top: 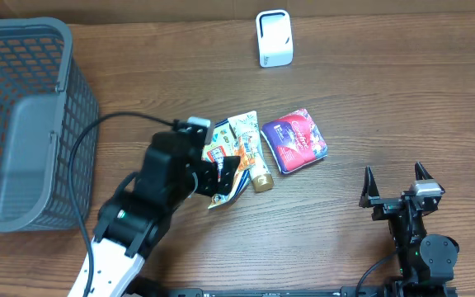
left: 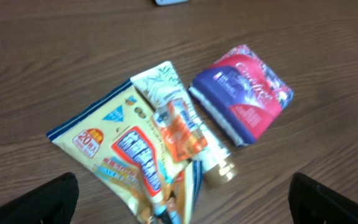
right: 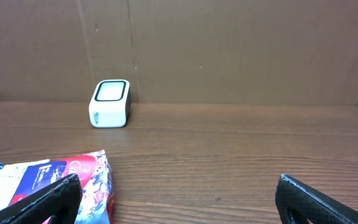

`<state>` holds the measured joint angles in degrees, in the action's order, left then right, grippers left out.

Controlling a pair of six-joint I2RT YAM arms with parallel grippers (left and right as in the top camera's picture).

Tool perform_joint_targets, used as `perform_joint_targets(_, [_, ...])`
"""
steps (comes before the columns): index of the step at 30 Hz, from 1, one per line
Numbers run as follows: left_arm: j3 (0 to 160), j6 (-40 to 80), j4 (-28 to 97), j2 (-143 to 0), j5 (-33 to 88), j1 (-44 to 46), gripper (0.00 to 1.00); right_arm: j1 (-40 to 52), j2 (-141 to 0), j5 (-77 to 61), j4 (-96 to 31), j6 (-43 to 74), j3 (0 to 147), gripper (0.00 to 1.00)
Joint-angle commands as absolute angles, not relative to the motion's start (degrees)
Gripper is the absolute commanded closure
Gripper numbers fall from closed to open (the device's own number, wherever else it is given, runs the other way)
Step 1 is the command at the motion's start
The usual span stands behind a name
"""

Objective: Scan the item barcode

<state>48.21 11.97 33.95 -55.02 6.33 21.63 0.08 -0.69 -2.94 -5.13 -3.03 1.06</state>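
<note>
The wooden table (top: 369, 99) carries a grey mesh basket (top: 23, 124) at the left side, and the items lie in a small pile near the middle. The left claw (left: 188, 208) hovers over this pile, wide open and holding nothing. The right claw (top: 396, 186) is at the near right, also open and empty. The yellow snack bag (left: 114, 146) is the biggest item. I judge it light, crinkly and slippery, so a pinch on its flat edge seems safer than on the puffed middle. The purple packet (left: 244, 93) lies apart at the right and looks soft and squeezable, so it is easy to take across its narrow sides. The white scanner (top: 273, 37) stands at the far edge. The white tube (left: 166, 87) may roll, and the thin orange sachet (left: 179, 130) on top may slide off.
</note>
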Motion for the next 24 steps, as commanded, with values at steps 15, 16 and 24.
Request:
perform_joint_targets(15, [25.0, 0.0, 22.4, -28.3, 22.4, 8.7, 0.0, -0.1, -0.2, -2.6, -4.7, -3.2, 0.5, 0.0])
perform_joint_targets(16, [24.0, -0.6, 20.8, -28.0, 22.4, 8.8, 0.01, -0.1, -0.2, -2.6, -4.7, -3.2, 0.5, 0.0])
perform_joint_targets(24, [16.6, -0.4, 14.7, -22.0, 22.5, 7.8, 0.01, -0.1, -0.2, -2.6, -4.7, -3.2, 0.5, 0.0])
